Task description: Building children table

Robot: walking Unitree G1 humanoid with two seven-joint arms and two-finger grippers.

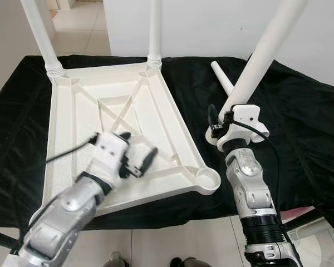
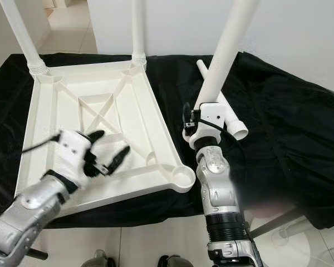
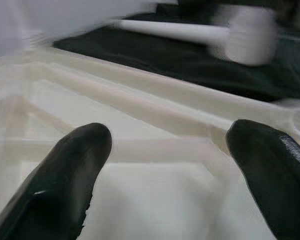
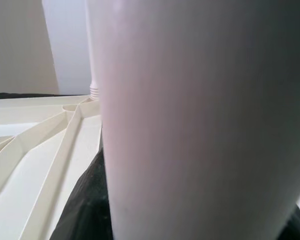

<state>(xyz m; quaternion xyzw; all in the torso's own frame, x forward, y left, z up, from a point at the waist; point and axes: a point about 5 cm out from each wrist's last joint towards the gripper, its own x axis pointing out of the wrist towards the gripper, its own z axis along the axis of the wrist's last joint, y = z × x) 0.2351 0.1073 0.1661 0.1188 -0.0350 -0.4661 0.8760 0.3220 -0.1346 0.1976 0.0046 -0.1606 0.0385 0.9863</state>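
Your right pincer [image 1: 214, 127] grips a white leg [image 1: 256, 61] beside the upturned tabletop [image 1: 122, 128]; the left pincer [image 1: 138, 153] hovers open above it. Next, seat that leg in the empty near corner socket [image 1: 207, 178].

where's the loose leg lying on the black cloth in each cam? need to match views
Left eye: loose leg upper centre-right, behind the held leg.
Right eye: it runs centre-right, wide end nearest.
Left wrist: blurred, above the fingers, along the top.
Right wrist: can't be made out; the held leg blocks it.
Shared landmark: empty corner socket.
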